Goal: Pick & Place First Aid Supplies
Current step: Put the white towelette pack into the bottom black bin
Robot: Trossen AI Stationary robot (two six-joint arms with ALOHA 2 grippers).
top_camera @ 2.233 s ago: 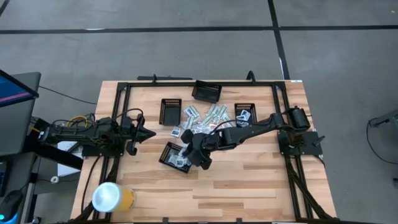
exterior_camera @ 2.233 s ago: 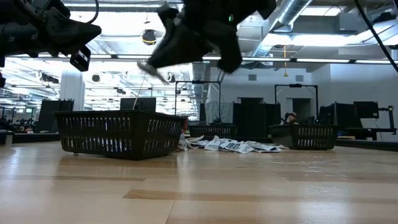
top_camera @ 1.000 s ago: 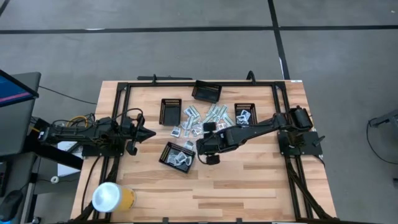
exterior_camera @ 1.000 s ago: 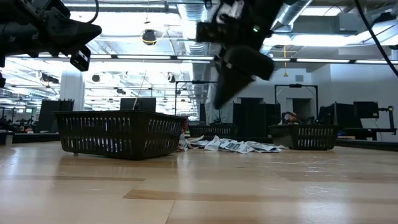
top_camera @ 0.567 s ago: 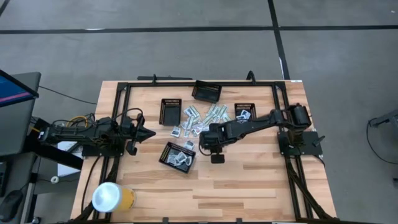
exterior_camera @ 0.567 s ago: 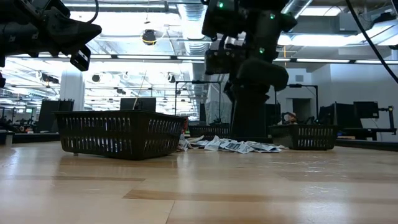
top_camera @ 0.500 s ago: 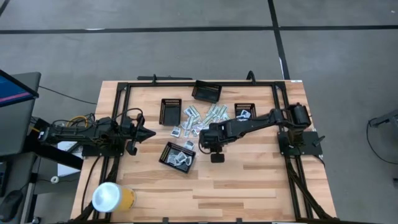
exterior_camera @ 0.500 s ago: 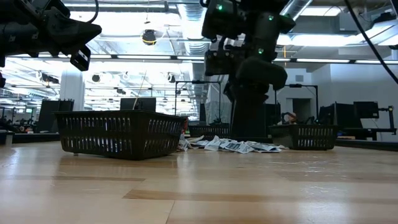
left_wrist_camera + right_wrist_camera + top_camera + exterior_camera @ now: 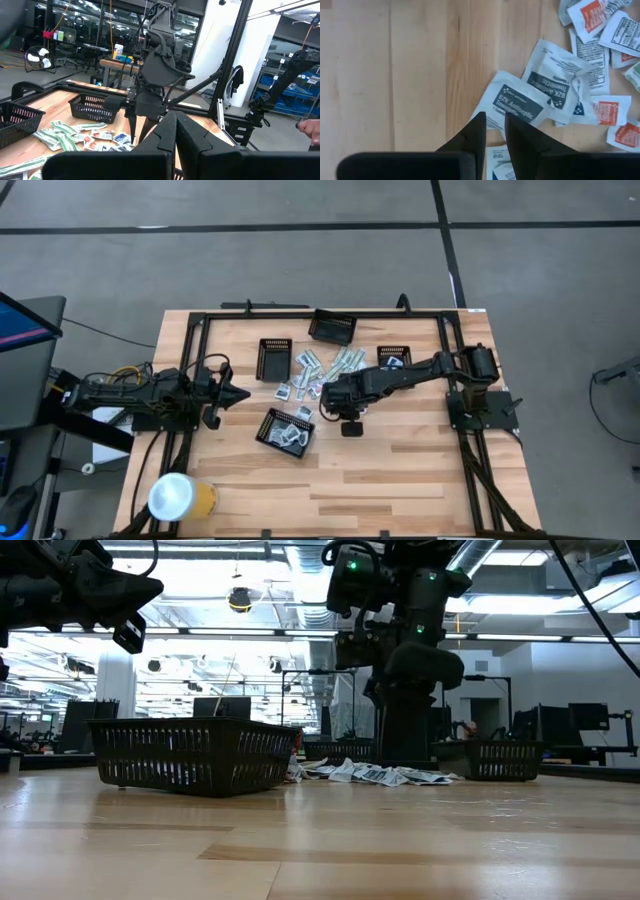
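Right gripper (image 9: 492, 131): hanging over the near edge of the packet pile, pointing straight down; its two dark fingers are standing narrowly apart, their tips above the edge of a white square antiseptic-towelette sachet with a dark blue label (image 9: 517, 102). The sachet is not caught yet.
Left gripper (image 9: 174, 131): waiting at the table's left side, fingers pressed together, holding nothing.
Supplies: the loose heap of white, red-marked and pale green packets (image 9: 325, 370) is lying mid-table between the black mesh trays; a few more are sitting in the nearest black mesh tray (image 9: 287, 431).
Doing the step well: in my judgement, pinching only that one sachet's edge matters, since a second blue-labelled sachet (image 9: 555, 75) is overlapping it and may drag along; lifting straight up should help.
Right wrist view: showing the fingertip-to-sachet relation, which the high view is hiding beneath the arm.
Low view: showing the gripper body hanging above the table over the heap's near edge, but no contact detail.
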